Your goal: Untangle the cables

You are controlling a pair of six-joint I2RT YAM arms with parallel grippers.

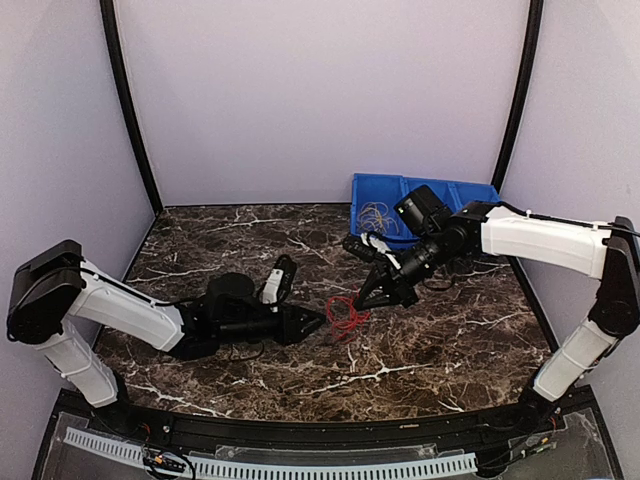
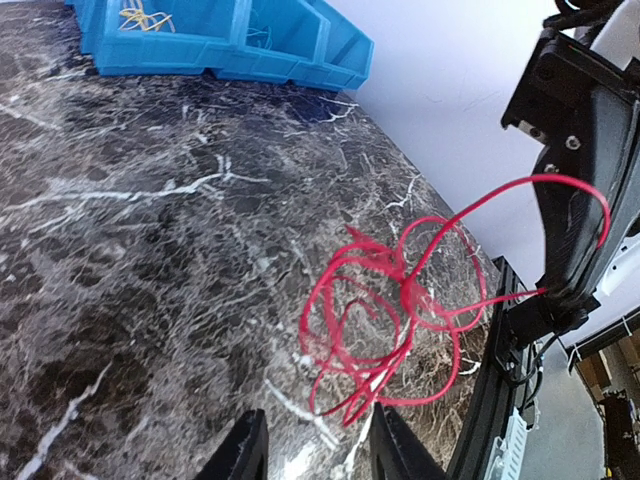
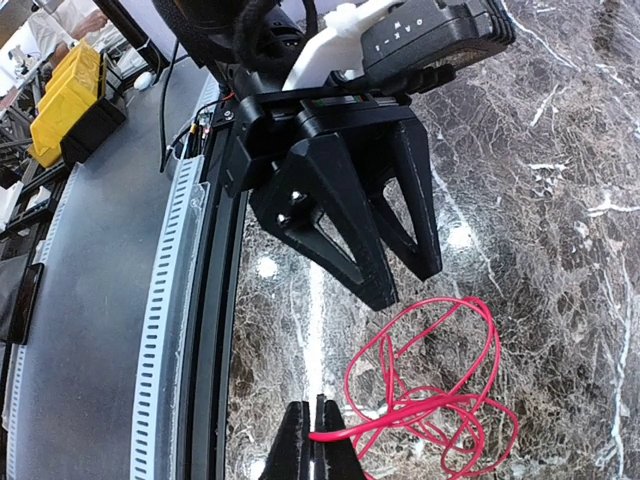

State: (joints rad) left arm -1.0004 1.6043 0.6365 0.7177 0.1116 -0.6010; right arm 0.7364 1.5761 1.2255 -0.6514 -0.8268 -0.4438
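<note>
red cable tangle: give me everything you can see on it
The red cable is a thin, flexible-looking wire bunched into several overlapping loops, knotted near the middle. It hangs above the dark marbled table between the two grippers. The right gripper has its fingers shut on one strand that arcs out of the bundle. The left gripper is open beside the loops, not gripping them.

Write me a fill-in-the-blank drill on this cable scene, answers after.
The cable tangle hanging above the table is ____ in colour. The gripper pinching one strand is the robot's ____ one. The left gripper beside the tangle is ____, holding nothing. The bin at the table's far edge is ____.
Missing words: red; right; open; blue.
</note>
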